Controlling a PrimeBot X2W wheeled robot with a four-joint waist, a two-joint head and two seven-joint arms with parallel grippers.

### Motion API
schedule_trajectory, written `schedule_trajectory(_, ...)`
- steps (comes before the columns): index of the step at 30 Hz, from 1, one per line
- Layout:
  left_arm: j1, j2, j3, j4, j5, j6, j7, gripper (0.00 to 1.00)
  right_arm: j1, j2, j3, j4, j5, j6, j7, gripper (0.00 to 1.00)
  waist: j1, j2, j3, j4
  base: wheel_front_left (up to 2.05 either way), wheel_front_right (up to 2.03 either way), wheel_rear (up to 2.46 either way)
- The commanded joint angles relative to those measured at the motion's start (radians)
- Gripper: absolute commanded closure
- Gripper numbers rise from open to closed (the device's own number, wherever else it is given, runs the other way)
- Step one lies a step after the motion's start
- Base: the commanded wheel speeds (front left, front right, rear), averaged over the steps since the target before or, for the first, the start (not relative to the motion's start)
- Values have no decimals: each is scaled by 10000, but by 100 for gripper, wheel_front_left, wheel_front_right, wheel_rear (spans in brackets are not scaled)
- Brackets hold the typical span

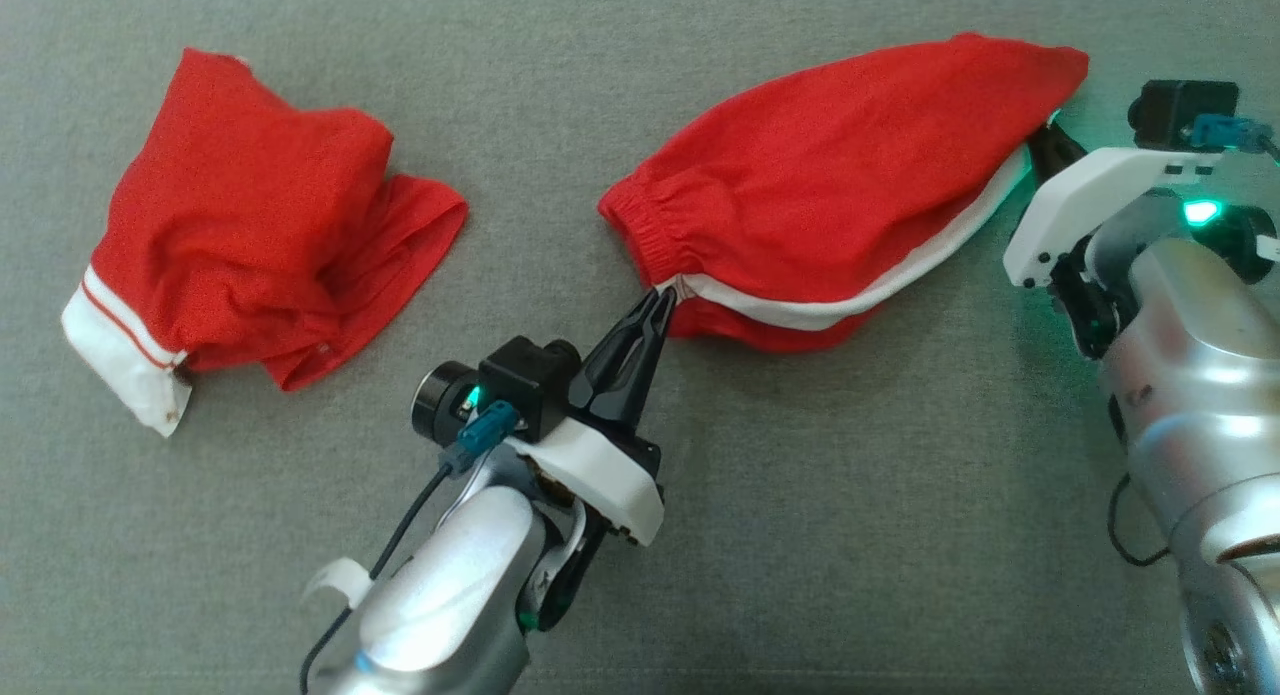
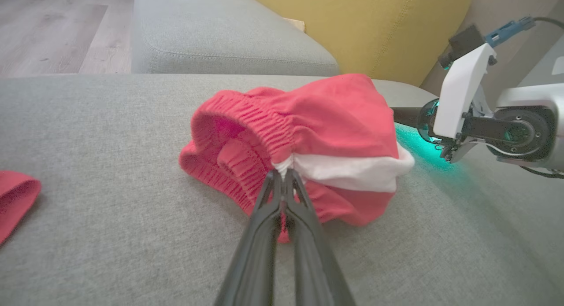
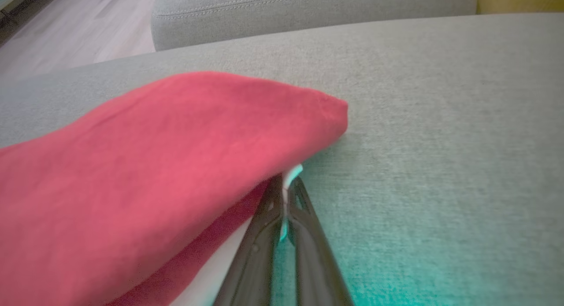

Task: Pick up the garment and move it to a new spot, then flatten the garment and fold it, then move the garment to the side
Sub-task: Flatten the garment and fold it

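A red garment [image 1: 840, 175] with a white side stripe and an elastic waistband lies stretched across the grey cushion, centre to upper right. My left gripper [image 1: 662, 297] is shut on the garment at the waistband end of the white stripe; the left wrist view shows the pinch at the seam [image 2: 283, 173] with the waistband [image 2: 246, 134] gaping open. My right gripper [image 1: 1045, 135] is shut on the garment's far right end, its tips tucked under the red cloth. In the right wrist view the fingers [image 3: 304, 204] pinch the white edge beneath the red cloth [image 3: 176, 156].
A second red garment [image 1: 250, 225] with a white hem lies crumpled at the left of the grey cushion [image 1: 800, 535]. Another grey cushion [image 2: 229, 37] and a yellow one [image 2: 361, 24] stand behind. Wooden floor [image 2: 53, 28] lies beyond the edge.
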Motion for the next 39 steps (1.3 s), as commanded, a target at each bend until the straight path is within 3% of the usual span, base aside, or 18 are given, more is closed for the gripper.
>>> schedule_trajectory(1,-306,22,365,-286,12,71,-63,100,-268,-99,269,-191,153,73,-146,100,-1,0,-180,-176,0,0,0)
schedule_trajectory(11,-521,150,1171,-617,621,-150,-63,100,-403,-849,1453,-986,735,73,490,100,-1,0,-1149,-1124,0,0,0)
schedule_trajectory(21,-1693,568,1945,-871,946,-571,-63,100,168,-1634,1972,-3730,2450,73,1044,100,-1,0,-2463,-1593,0,0,0)
schedule_trajectory(29,-3002,1040,2176,-709,1017,-921,66,100,909,-1510,856,-6175,2987,73,1171,100,-1,0,-3308,-1698,0,0,0)
schedule_trajectory(35,-3361,1219,2369,-1195,1025,-841,53,100,1723,-983,-565,-8271,2110,73,1537,100,-1,0,-3750,-1710,0,0,0)
schedule_trajectory(39,-3120,1289,2404,-1810,947,-717,139,100,2602,-270,-1821,-10141,1195,73,2250,100,-1,0,-3911,-1649,0,0,0)
